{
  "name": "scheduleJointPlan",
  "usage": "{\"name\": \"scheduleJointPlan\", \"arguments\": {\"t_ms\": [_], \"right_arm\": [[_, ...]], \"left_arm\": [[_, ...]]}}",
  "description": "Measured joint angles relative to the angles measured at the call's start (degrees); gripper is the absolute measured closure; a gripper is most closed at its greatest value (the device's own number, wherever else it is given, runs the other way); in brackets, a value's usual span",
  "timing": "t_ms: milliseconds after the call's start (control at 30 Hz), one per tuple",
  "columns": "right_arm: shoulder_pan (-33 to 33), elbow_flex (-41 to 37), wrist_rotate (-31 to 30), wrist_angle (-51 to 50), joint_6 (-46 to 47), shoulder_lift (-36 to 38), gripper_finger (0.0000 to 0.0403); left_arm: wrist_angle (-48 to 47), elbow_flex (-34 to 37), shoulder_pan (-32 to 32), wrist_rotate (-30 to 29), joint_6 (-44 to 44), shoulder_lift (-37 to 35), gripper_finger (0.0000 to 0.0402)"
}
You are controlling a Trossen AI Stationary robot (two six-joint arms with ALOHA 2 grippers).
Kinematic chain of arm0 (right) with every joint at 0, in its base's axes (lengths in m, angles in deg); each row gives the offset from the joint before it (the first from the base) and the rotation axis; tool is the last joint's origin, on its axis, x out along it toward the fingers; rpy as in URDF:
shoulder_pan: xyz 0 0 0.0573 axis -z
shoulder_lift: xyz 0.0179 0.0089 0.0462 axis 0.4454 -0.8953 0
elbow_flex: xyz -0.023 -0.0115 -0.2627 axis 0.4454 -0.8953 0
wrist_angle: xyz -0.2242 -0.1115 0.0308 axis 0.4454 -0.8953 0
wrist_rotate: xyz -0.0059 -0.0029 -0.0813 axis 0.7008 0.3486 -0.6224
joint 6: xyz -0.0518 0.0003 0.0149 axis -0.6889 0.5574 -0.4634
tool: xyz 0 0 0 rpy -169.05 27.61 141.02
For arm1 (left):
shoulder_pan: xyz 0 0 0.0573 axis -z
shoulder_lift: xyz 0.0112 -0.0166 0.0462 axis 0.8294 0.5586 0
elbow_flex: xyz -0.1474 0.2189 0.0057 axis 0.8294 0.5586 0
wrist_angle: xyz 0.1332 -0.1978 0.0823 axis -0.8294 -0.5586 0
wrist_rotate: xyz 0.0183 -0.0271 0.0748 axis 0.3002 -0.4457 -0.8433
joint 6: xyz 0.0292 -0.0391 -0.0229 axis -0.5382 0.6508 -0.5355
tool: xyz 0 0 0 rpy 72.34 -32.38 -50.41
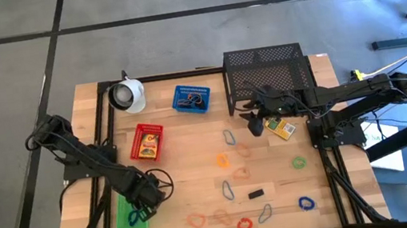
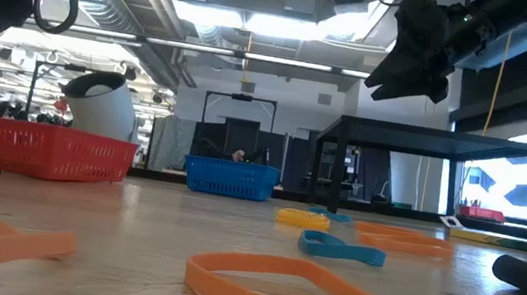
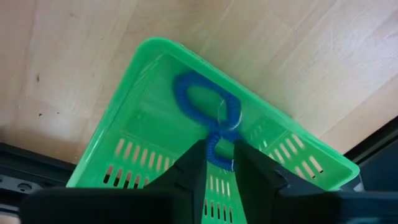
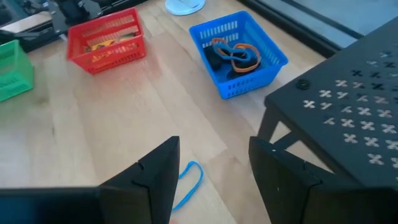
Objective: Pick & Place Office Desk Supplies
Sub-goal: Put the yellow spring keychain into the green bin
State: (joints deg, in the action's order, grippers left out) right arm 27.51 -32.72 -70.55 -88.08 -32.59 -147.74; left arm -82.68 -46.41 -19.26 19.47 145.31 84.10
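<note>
Left gripper (image 1: 144,212): poised over the green slotted plastic tray (image 1: 127,213) at the table's near-left corner. Its two dark fingers (image 3: 189,177) stand slightly parted, with a blue coiled band loop (image 3: 208,118) between their tips; the loop lies twisted in a figure-eight on the tray floor, and whether the tips pinch it cannot be told.

Left and back of the table: a red plastic tray (image 1: 147,141) holding yellow items, a blue plastic tray (image 1: 191,99) holding orange bands and dark pieces, and a white round cup-like object (image 1: 127,95).

Right gripper (image 1: 255,126): raised above the table beside the big black mesh rack (image 1: 269,76), fingers (image 4: 155,171) spread apart, empty. A small yellow box (image 1: 279,128) lies just beside it.

Surface: light wooden table (image 1: 187,169), strewn with orange, blue, green and red band loops (image 1: 222,160). The low view shows a workshop with ceiling lights beyond.
</note>
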Motion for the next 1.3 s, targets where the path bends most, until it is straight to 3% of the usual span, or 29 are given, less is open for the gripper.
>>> {"name": "scheduleJointPlan", "arguments": {"t_ms": [200, 433, 533, 633, 767, 833, 1100, 1300], "right_arm": [[0.0, 0.0, 1.5, 0.0, -0.2, 0.0, 0.0209], [0.0, 0.0, 1.4, 0.0, 1.7, 0.0, 0.0209], [0.0, 0.0, 1.4, 0.0, 2.7, 0.0, 0.0208], [0.0, 0.0, 1.4, 0.0, 2.8, 0.0, 0.0208], [0.0, 0.0, 1.4, 0.0, 2.8, 0.0, 0.0208], [0.0, 0.0, 1.4, 0.0, 2.8, 0.0, 0.0208], [0.0, 0.0, 1.0, 0.1, 2.8, 0.0, 0.0208], [0.0, 0.0, 0.8, 0.1, 2.8, 0.0, 0.0208]], "left_arm": [[-0.3, -0.8, -1.0, 0.5, -0.2, -0.1, 0.0299], [-4.4, -6.3, -4.9, -0.4, -2.6, -3.7, 0.0305], [-4.4, -9.3, -6.6, -4.9, -4.9, -5.4, 0.0310], [-2.4, -11.5, -7.9, -14.7, -9.4, -6.7, 0.0311], [3.8, -12.2, -10.1, -31.3, -18.7, -7.1, 0.0302], [7.0, -12.2, -12.0, -35.7, -24.2, -6.4, 0.0292], [19.6, -12.1, -22.3, -34.8, -49.7, 0.8, 0.0230], [33.5, -12.2, -26.9, -30.3, -73.9, 8.9, 0.0218]]}}
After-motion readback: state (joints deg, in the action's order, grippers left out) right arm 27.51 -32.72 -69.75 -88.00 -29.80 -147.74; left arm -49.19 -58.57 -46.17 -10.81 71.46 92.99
